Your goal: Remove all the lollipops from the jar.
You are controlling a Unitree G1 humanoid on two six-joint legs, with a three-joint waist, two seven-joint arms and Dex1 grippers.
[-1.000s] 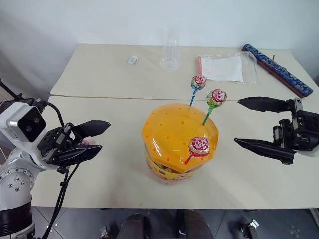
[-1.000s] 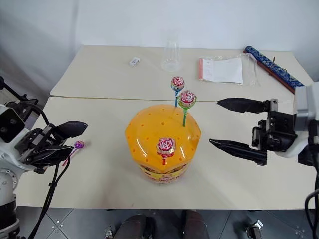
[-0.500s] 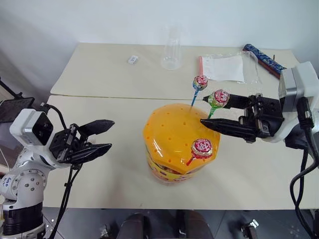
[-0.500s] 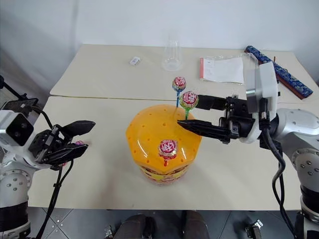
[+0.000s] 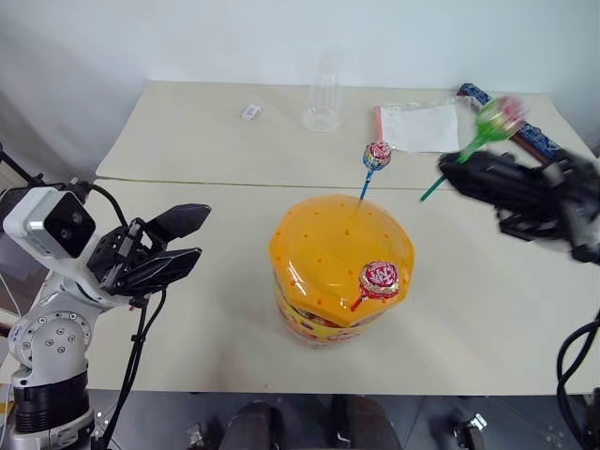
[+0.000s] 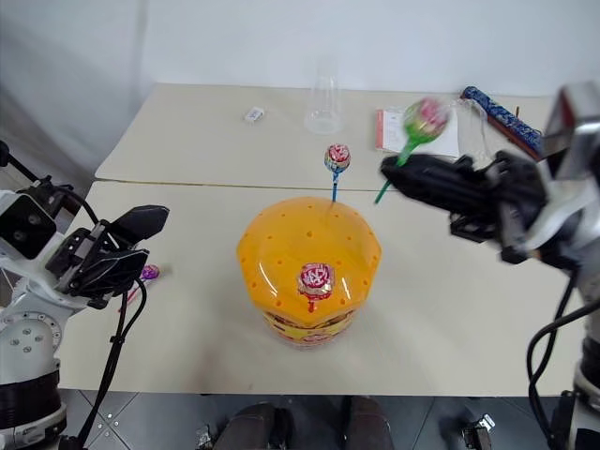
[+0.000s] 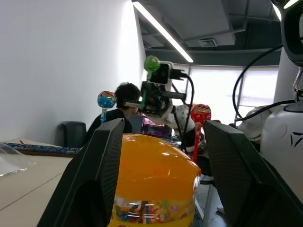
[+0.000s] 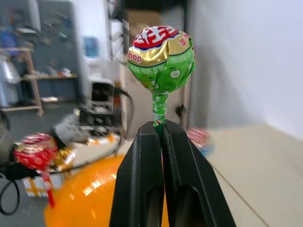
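Right hand (image 8: 160,130): we saw it clamped on the green-stick lollipop (image 8: 161,56), held above the desk (image 5: 487,319).
Left hand (image 5: 185,242): fingers apart, empty.
Jar (image 5: 339,272): carried 2 lollipops.

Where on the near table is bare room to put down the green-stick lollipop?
Bare tabletop lies right of the orange-lidded jar. Left of the jar, the purple-stick lollipop lies near the left gripper. The far table is crowded around the clear cup and plastic sleeve.
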